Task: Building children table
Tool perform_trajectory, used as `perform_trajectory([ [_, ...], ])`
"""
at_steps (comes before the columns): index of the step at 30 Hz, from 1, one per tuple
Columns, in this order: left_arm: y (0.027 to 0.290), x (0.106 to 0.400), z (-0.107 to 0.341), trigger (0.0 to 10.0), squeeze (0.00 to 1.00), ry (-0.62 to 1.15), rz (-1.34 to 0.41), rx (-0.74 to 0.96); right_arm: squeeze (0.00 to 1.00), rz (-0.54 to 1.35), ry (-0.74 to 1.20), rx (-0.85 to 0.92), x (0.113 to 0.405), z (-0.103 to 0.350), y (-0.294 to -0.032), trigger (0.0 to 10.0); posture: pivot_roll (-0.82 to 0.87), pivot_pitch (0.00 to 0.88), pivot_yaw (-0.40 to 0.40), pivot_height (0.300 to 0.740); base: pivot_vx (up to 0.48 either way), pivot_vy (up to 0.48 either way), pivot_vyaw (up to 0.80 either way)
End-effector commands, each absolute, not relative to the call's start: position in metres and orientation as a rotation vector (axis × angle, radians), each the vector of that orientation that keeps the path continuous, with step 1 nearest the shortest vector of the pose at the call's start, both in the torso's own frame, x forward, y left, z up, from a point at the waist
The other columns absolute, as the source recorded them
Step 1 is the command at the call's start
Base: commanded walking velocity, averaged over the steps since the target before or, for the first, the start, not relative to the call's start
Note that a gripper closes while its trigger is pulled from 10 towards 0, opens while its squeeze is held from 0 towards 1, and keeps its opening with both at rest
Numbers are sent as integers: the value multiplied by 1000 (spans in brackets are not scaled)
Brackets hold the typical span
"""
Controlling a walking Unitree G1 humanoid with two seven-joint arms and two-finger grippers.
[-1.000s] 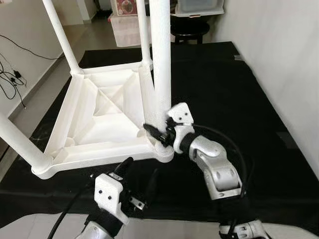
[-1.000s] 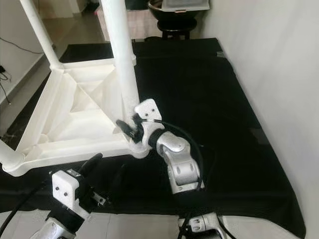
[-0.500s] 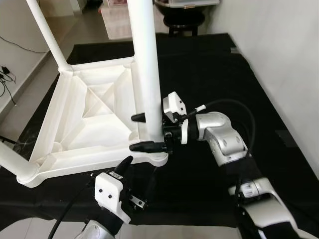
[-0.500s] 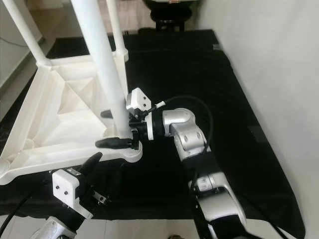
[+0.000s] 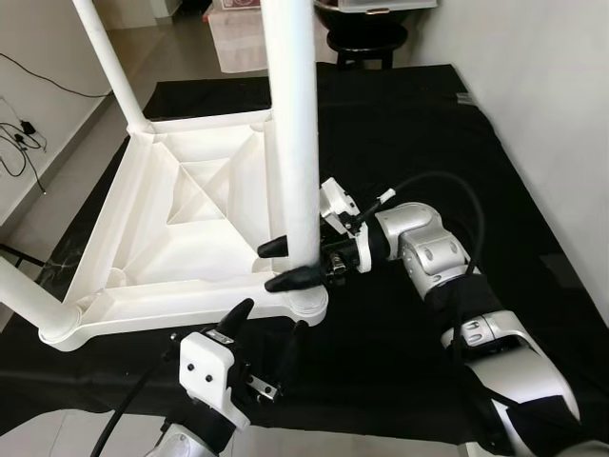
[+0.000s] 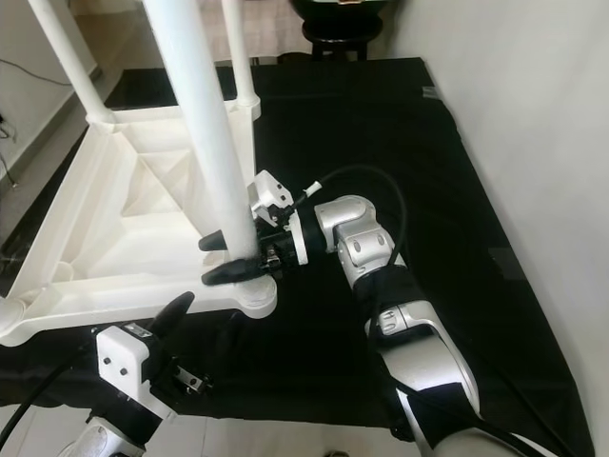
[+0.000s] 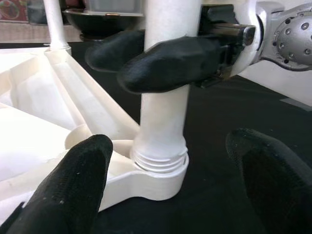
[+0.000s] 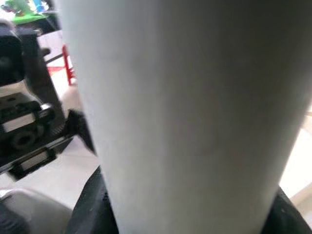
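**Four legs standing, my right hand on the nearest one**

Four white legs rise from the upturned table top [image 5: 181,238], which lies underside-up on the black-covered table; three corners carry legs farther off, and the fourth, the near leg [image 5: 293,133], stands in the corner socket [image 5: 306,303] closest to me. I take that socket as my landmark.

My right hand [image 5: 285,264] is just above the socket, its two black fingers on either side of the near leg and closed against it, reaching in from the side away from the table top. The leg's long axis runs straight up from the socket, so my fingers cross it level, which suits turning it about that axis. In the left wrist view the threaded collar [image 7: 158,158] at the leg's foot still shows above the socket rim, so I judge the leg is not fully seated.

My left hand [image 5: 266,328] hangs just in front of the socket, below it, fingers spread apart and holding nothing. The right hand is the nearer.
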State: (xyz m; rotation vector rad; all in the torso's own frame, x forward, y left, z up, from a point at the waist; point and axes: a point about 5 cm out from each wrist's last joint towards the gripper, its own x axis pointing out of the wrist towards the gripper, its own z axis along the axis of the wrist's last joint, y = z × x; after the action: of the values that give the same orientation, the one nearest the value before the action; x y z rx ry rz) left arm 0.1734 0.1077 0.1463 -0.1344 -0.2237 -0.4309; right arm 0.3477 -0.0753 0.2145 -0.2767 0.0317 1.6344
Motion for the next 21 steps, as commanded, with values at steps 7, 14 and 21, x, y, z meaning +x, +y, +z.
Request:
perform_trajectory([
  [7,113,168,144,10000,0,-204,-407,-133,0,976,228,-305,358,156,-110,0,-6,156,19,740,0,0,0],
  [14,114,173,144,10000,0,-209,-426,-127,0,363,273,-223,316,136,-123,0,-38,140,36,740,0,0,0],
  [21,113,177,142,10000,0,-204,-445,-119,0,492,190,-209,318,148,-85,0,-20,125,29,740,0,0,0],
])
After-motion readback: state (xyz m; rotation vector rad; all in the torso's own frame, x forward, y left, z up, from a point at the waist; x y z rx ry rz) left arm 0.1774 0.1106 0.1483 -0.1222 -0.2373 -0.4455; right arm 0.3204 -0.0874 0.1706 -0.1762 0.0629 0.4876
